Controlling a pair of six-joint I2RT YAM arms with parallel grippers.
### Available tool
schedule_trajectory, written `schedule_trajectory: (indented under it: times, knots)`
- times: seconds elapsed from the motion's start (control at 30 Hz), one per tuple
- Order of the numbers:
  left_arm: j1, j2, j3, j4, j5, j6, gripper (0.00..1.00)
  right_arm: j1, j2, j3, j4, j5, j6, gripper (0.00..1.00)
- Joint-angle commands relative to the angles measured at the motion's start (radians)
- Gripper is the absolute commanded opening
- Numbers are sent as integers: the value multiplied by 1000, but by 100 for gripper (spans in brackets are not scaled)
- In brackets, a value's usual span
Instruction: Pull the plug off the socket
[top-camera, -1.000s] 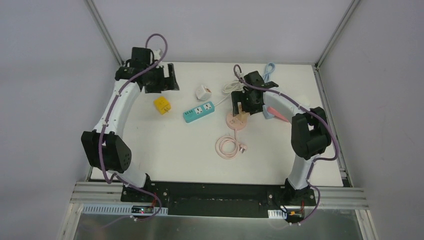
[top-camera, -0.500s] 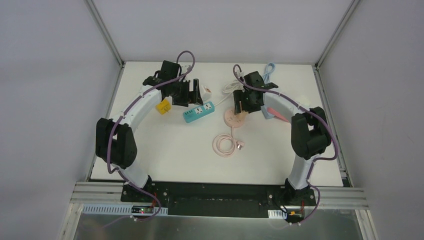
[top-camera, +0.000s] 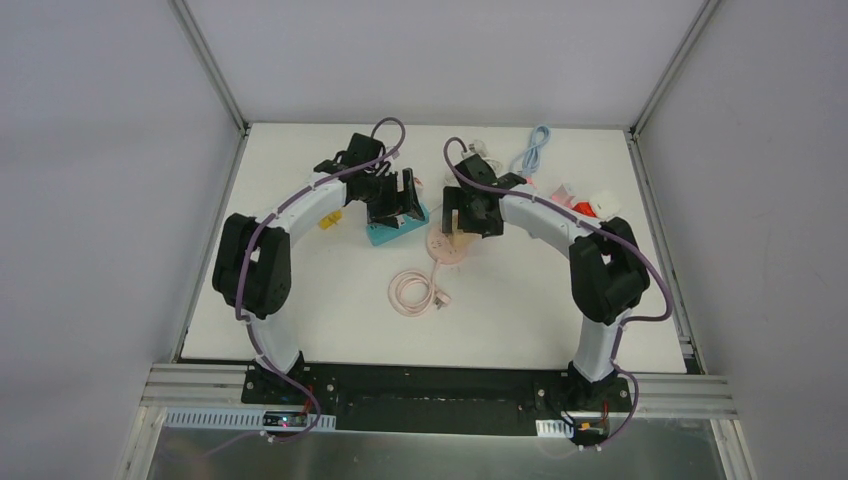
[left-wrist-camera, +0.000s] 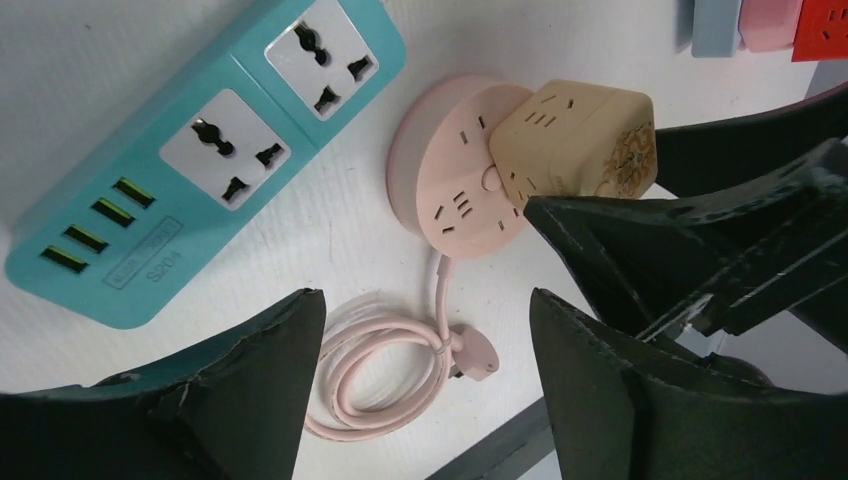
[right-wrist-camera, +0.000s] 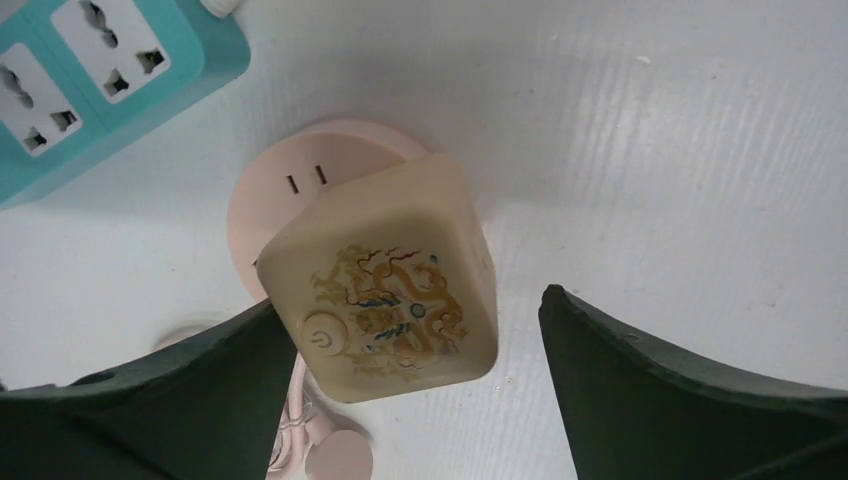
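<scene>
A beige cube plug (right-wrist-camera: 385, 285) with a dragon print sits in the round pink socket (right-wrist-camera: 300, 180) on the white table. My right gripper (right-wrist-camera: 408, 298) is open, its fingers on either side of the cube; the left finger is close to it and the right finger stands apart. In the top view the right gripper (top-camera: 462, 215) hangs over the pink socket (top-camera: 447, 245). My left gripper (top-camera: 400, 200) is open and empty over the teal power strip (top-camera: 385, 235). Its wrist view shows the strip (left-wrist-camera: 200, 160), the socket (left-wrist-camera: 440, 190), the plug (left-wrist-camera: 580, 135) and my right gripper.
The socket's pink cable coil (top-camera: 412, 291) lies toward the front. A yellow cube (top-camera: 328, 222) peeks from under the left arm. A light blue cable (top-camera: 535, 150) and red and white items (top-camera: 590, 205) lie at the back right.
My left arm has swung right from the back left corner to over the teal strip. My right gripper has moved left, and the pink socket and its cable coil have slid left with it.
</scene>
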Motion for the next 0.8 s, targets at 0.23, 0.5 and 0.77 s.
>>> schedule_trajectory:
  times: [0.23,0.5,0.77]
  knots:
    - [-41,93,18,67,61,-159,67,-93,0,92,-47,-228,-241,96]
    - [-61,139,36,69,34,-155,63,-93,27,85,7,-302,-287,70]
    - [-81,175,14,125,-21,-115,62,-40,-12,-3,83,-76,-278,50]
